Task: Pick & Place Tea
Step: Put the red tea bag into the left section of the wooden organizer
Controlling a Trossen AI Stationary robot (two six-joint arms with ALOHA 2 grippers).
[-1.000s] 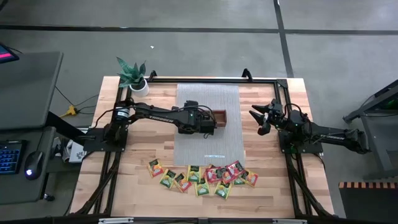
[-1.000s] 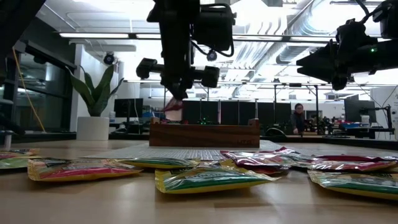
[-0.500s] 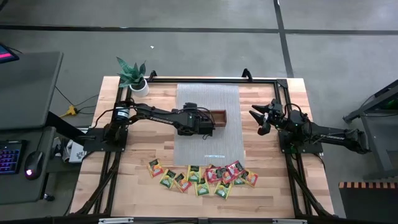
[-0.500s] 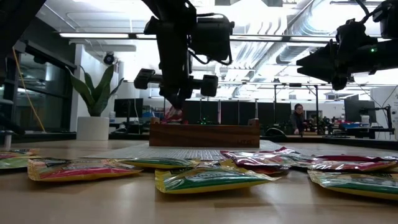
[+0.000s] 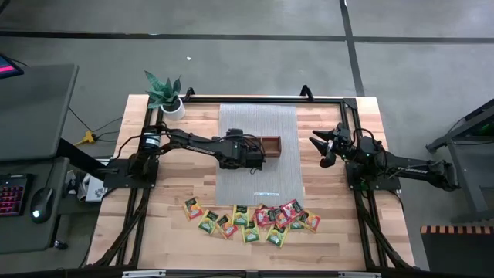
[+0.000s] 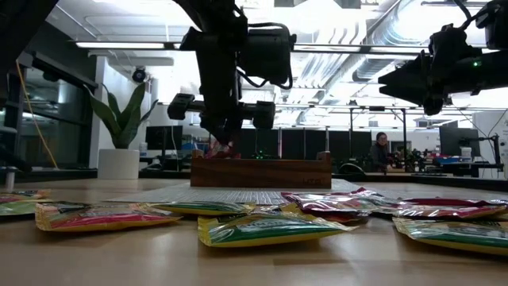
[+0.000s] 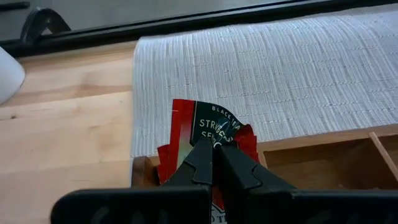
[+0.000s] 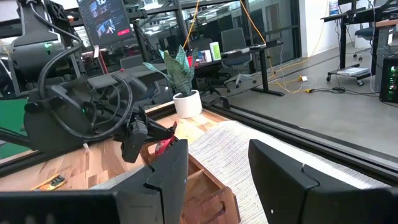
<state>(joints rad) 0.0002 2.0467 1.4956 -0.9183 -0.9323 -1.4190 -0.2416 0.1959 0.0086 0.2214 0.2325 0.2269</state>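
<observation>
Near the middle of the surface (image 5: 154,224), the left gripper (image 7: 216,144) hung just above the left end of the wooden tray (image 6: 262,171), its fingers (image 7: 202,163) pressed together on a red tea packet (image 7: 208,127). The packet stuck out past the fingertips, pinched near its middle, and bowed a little under the squeeze. I'd judge these packets light, thin and soft, with slick foil that could slide, so a pinch across the flat faces away from the edge seems safest. Its lower corners sat at the tray's left compartment, though I couldn't tell if it touched the wood. Nearer me, the other tea packets (image 5: 251,216) lay scattered in a loose row, red, yellow and green, some overlapping. To the right, the right gripper (image 5: 324,145) waited well clear of the tray, raised, fingers spread and holding nothing.
</observation>
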